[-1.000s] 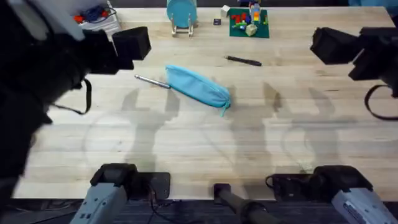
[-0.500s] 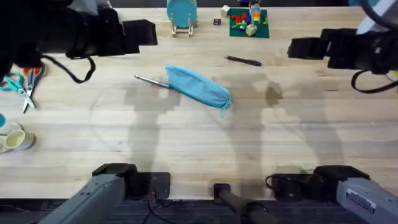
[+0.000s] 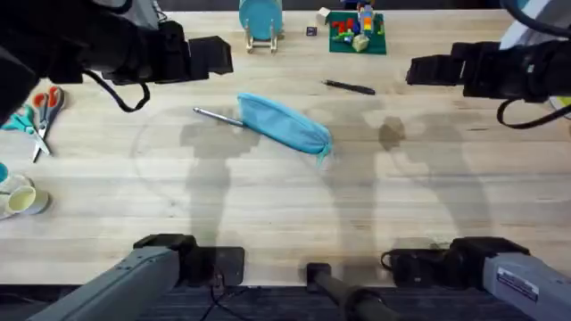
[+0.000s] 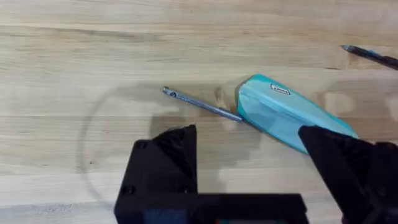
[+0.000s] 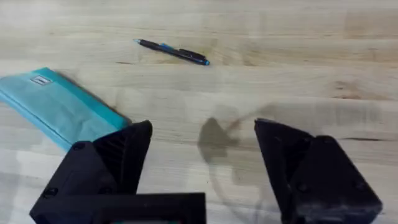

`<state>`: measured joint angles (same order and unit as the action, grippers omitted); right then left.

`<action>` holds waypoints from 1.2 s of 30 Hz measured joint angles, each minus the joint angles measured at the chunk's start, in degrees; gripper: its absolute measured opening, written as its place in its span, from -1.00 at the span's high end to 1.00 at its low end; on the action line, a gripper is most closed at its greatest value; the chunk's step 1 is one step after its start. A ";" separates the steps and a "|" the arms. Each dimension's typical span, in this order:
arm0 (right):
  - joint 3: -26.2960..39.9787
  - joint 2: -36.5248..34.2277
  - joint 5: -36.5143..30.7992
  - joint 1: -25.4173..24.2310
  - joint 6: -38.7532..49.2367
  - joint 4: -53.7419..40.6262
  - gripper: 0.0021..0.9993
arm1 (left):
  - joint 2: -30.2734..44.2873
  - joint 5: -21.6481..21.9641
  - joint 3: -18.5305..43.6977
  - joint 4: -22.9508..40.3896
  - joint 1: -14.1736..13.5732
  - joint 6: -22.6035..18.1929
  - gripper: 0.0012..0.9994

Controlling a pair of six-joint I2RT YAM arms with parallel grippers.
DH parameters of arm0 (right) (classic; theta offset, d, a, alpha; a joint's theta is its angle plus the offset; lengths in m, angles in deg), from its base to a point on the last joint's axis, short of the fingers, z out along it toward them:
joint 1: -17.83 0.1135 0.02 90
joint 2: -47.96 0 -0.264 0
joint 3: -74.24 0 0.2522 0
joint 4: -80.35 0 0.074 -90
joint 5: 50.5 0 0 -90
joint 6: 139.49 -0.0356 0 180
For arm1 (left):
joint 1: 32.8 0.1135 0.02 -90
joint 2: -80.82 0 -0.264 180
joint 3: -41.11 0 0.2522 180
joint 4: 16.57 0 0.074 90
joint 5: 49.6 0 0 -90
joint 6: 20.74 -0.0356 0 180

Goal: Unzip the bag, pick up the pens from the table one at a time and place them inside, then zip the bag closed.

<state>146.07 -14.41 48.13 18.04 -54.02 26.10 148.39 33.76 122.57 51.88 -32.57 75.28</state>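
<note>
Your bag (image 3: pixel 284 124) lies mid-table (image 3: pixel 268 205) — silver pen (image 3: pixel 218 116) touching its 9 o'clock end, black pen (image 3: pixel 349 86) at 2 o'clock. Left gripper (image 4: pixel 249 162) and right gripper (image 5: pixel 202 162) — both spread wide, holding nothing.

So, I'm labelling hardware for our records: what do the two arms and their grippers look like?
Both arms are black. The left gripper and right gripper each have two chunky, matte black fingers on a black block. Thin black cables loop beside each wrist, and the bases are grey and black.

Both pincers (image 4: pixel 249 168) (image 5: pixel 202 162) raised, agape.
</note>
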 joint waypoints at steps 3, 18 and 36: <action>0.02 0.00 0.00 0.00 0.00 0.09 -0.99 | -0.02 0.00 0.00 0.00 0.00 0.02 -0.99; 0.04 0.00 0.00 0.00 0.02 0.15 -0.99 | 0.71 -5.96 0.07 -1.66 0.00 -15.17 -0.98; 0.07 0.00 0.00 0.00 0.02 0.15 -0.99 | 8.59 -24.85 4.29 -0.68 7.06 -42.17 -0.98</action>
<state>146.13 -14.41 48.13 18.04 -54.00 26.25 156.98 8.92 126.86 51.21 -25.52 33.11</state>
